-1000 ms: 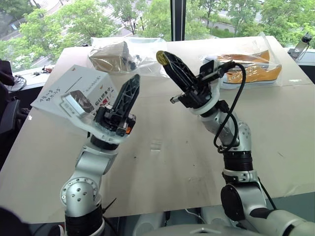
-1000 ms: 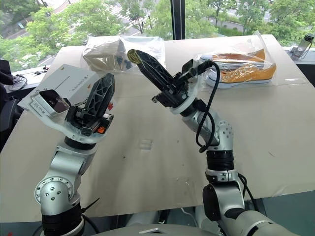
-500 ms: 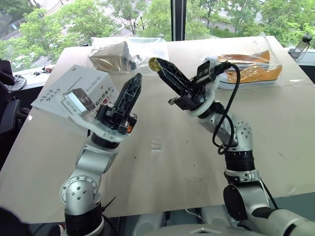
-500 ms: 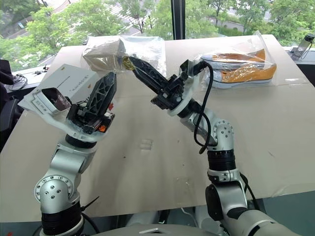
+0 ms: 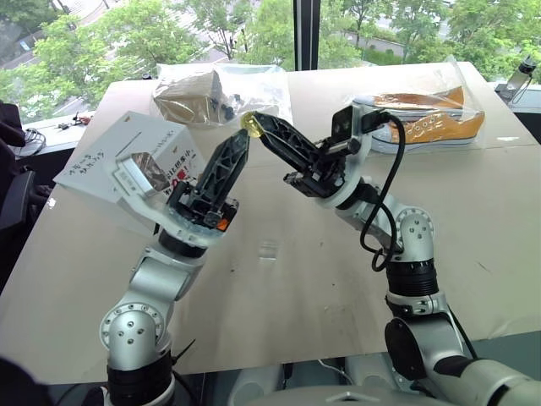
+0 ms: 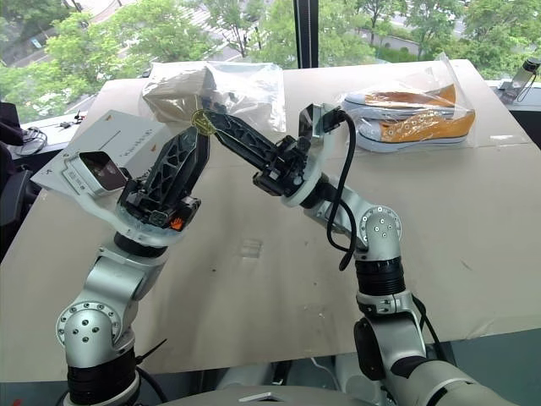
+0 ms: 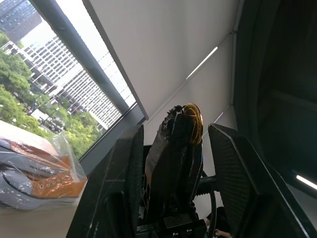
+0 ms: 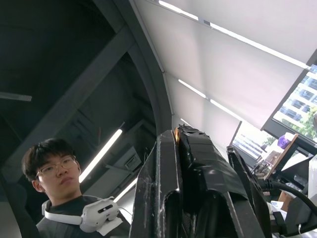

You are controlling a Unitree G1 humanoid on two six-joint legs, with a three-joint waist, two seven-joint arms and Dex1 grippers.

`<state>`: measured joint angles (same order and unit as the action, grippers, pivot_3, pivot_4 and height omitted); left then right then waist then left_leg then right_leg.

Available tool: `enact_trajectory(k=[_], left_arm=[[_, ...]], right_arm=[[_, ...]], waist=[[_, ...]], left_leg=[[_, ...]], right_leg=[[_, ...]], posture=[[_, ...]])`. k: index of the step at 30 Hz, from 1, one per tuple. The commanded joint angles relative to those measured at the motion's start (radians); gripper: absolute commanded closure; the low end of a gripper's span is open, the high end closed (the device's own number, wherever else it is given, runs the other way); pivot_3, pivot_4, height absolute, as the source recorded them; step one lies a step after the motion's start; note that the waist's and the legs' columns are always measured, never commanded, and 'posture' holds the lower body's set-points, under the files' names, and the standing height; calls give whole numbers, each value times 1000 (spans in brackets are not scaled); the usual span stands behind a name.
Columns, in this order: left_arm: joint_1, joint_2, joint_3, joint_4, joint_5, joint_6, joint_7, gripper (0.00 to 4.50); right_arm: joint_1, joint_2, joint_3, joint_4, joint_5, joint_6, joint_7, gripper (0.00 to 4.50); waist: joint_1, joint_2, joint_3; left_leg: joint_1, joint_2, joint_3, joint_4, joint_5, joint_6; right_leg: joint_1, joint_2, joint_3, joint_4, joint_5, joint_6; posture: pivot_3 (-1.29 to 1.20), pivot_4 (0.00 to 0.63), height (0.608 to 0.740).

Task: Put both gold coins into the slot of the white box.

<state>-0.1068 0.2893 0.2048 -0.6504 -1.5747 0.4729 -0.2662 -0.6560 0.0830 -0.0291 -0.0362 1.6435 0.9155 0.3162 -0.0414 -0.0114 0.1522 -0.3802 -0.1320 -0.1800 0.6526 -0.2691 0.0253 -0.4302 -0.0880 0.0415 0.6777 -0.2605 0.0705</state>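
One gold coin (image 5: 250,123) pinched in right gripper (image 5: 254,124), tips clamped on it, poked between spread fingers of left gripper (image 7: 174,144). White box (image 5: 127,166) behind, on table (image 5: 304,279). Second coin not spotted. No coin in slot yet, looks like.

Bare table (image 5: 279,279) centre and near edge; bagged box (image 5: 199,95) and bagged shoes (image 5: 431,123) along far edge.
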Motion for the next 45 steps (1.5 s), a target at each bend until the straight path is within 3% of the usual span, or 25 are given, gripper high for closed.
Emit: enact_trajectory(k=[1, 6, 11, 25, 28, 30, 33, 36, 41, 42, 45], left_arm=[[-2, 6, -1, -32, -22, -9, -14, 2351], [-8, 6, -2, -32, -24, -9, -17, 2351], [-8, 5, -4, -36, -24, -10, -19, 4457], [-12, 10, -3, -19, -14, -8, -20, 4457], [-8, 20, 29, -3, 3, -22, -17, 4500], [-1, 47, 73, 4, 1, -30, -22, 4500], [6, 127, 154, 15, -3, -24, -23, 4500], [11, 283, 271, 56, -20, 23, -37, 4500], [15, 611, 459, 228, 4, 162, -140, 4500], [14, 648, 473, 258, 22, 180, -160, 4500], [18, 876, 512, 500, 209, 257, -334, 4500]], right_arm=[[-4, 3, 4, -29, -9, 8, 20, 4500], [-3, 4, 6, -28, -23, 13, 30, 4500], [-4, 5, 0, -25, -46, 16, 37, 4500], [6, 13, 3, -34, -126, -5, 69, 4500], [-6, 44, -41, -5, -76, -37, 24, 3629], [-16, 53, -69, 6, -79, -63, -1, 2755], [-17, 30, -73, 2, -148, -87, 8, 1467], [-25, -39, -66, -8, -249, -110, 94, 1467], [-75, -250, 97, -42, -630, -262, 393, 1467], [-83, -268, 115, -38, -672, -286, 430, 1467], [-154, -352, 223, -54, -920, -437, 523, 1467]], waist=[[0, 0, 0], [0, 0, 0], [0, 0, 0], [0, 0, 0], [0, 0, 0], [-1, 0, 0], [1, 0, 0], [1, 0, 0], [-1, 3, 2], [-2, 3, 2], [-6, 1, 5]], left_leg=[[0, 0, 0, 0, 0, 0], [0, 0, 0, 0, 0, 0], [0, 0, 0, 0, 0, 0], [0, 0, 0, 0, 0, 0], [0, 0, 0, 0, 0, 0], [0, 0, 0, -1, 0, 0], [0, 0, 0, -1, 0, 0], [-1, 0, 0, -1, 0, 0], [0, 0, 2, -3, 0, 0], [0, 0, 2, -3, 0, 0], [-1, 2, 3, -5, 0, -1]], right_leg=[[0, 0, 0, 0, 0, 0], [0, 0, 0, 0, 0, 0], [0, 0, 0, 0, 0, 0], [0, 0, 0, 0, 0, 0], [0, 0, 0, 0, 0, 0], [0, 0, 0, 0, 0, 0], [-1, 1, 0, 0, 0, 0], [-1, 0, 0, 0, 0, 0], [-3, 3, 1, -1, 0, 0], [-3, 2, 1, 0, 0, 0], [-6, 3, 2, 0, 0, 0]], posture=[[0, 150, 736], [0, 150, 736], [0, 150, 736], [0, 150, 736], [0, 150, 736], [0, 150, 736], [0, 150, 736], [0, 150, 736], [0, 150, 736], [0, 150, 736], [0, 150, 736]])
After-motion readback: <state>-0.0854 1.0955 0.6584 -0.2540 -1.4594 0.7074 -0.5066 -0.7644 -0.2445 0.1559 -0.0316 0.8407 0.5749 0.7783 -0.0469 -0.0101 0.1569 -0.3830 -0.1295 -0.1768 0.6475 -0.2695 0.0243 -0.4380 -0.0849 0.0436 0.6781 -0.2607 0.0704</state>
